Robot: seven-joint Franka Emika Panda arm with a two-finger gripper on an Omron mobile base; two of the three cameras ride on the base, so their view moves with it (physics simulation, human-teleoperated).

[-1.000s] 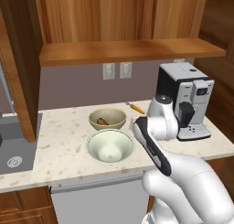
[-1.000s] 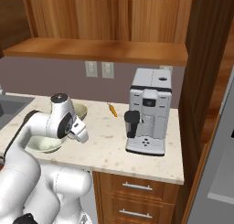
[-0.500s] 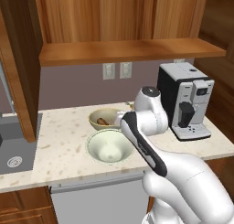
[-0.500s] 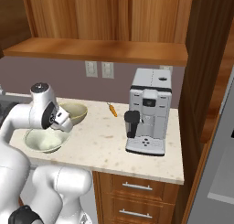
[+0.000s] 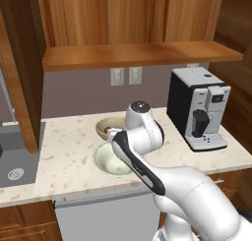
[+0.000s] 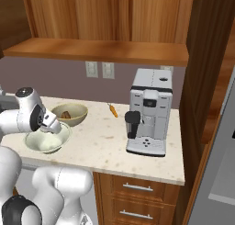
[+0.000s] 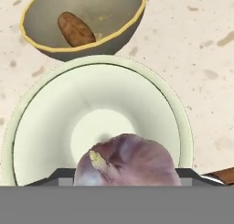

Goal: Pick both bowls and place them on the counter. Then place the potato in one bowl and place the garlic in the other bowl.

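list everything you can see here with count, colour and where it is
tan-olive bowl: 1, olive with yellow rim, on the counter behind the cream bowl
potato: 1, brown, inside the tan-olive bowl
cream bowl: 1, pale cream, on the counter near its front edge
garlic: 1, pinkish-white, at the gripper, over the cream bowl
carrot: 1, orange, on the counter left of the coffee machine
coffee machine: 1, silver and black, right end of the counter
counter: 1, beige speckled
sink: 1, grey, left end
wall outlets: 3, pale, under the shelf
shelf: 1, brown wood
drawers: 2, wood, below the counter
gripper: 1, over the cream bowl
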